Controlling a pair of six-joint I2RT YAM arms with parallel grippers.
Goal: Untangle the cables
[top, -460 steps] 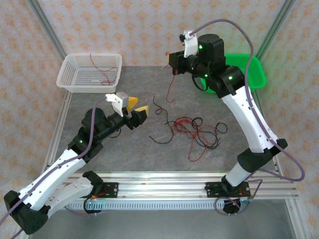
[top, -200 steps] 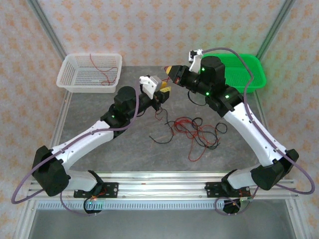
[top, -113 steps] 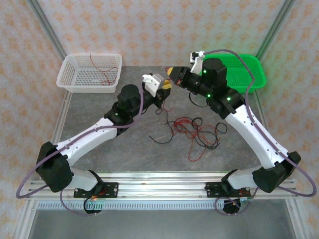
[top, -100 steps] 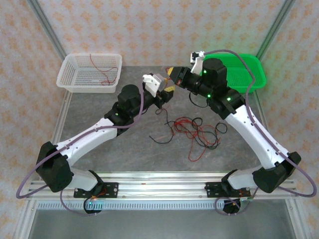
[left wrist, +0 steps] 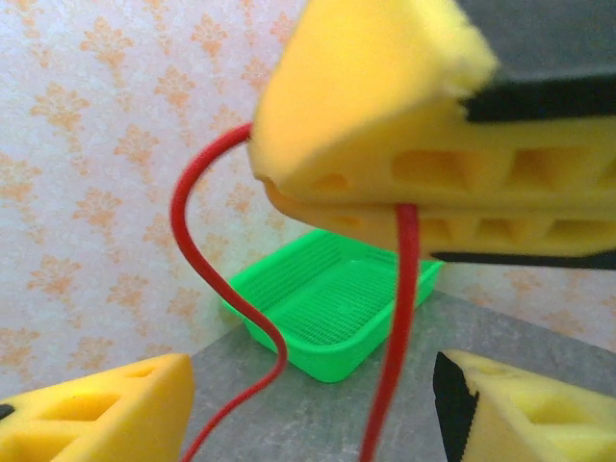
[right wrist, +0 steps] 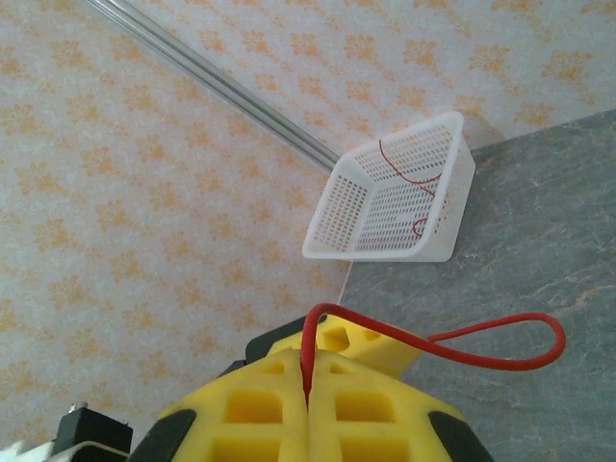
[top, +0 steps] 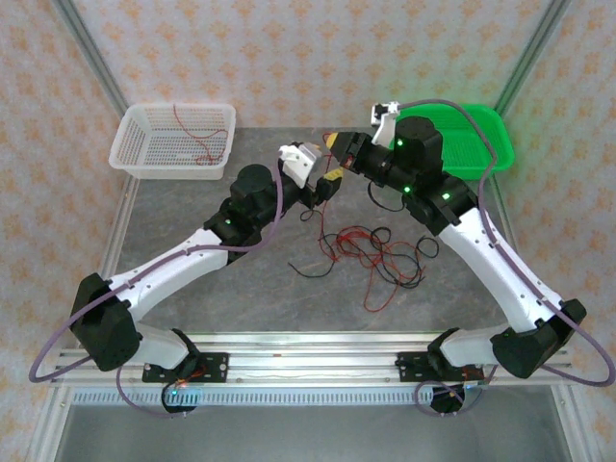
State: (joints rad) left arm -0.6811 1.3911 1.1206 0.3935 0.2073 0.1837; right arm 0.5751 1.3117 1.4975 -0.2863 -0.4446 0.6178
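Observation:
The cables [top: 377,252], thin red and black strands, lie snarled on the grey table's middle. My right gripper [top: 334,144] hangs above the table's far middle, shut on a red cable [right wrist: 481,342]. That red cable [left wrist: 397,318] drops from the right gripper's yellow fingers [left wrist: 404,125] and loops to the left. My left gripper [top: 327,178] sits just below and in front of the right one. In the left wrist view the left gripper [left wrist: 313,409] is open, its pads either side of the hanging red cable without touching it. The right gripper [right wrist: 308,395] pinches the strand between closed pads.
A white basket [top: 144,154] at the far left holds a red wire [top: 197,140]. A green basket [top: 486,159] stands at the far right, partly behind the right arm. A loose black strand [top: 310,271] lies left of the snarl. An aluminium rail runs along the near edge.
The left gripper's open jaws have come around the red cable. The left gripper drifted slightly right. The right gripper has kept its hold on the strand.

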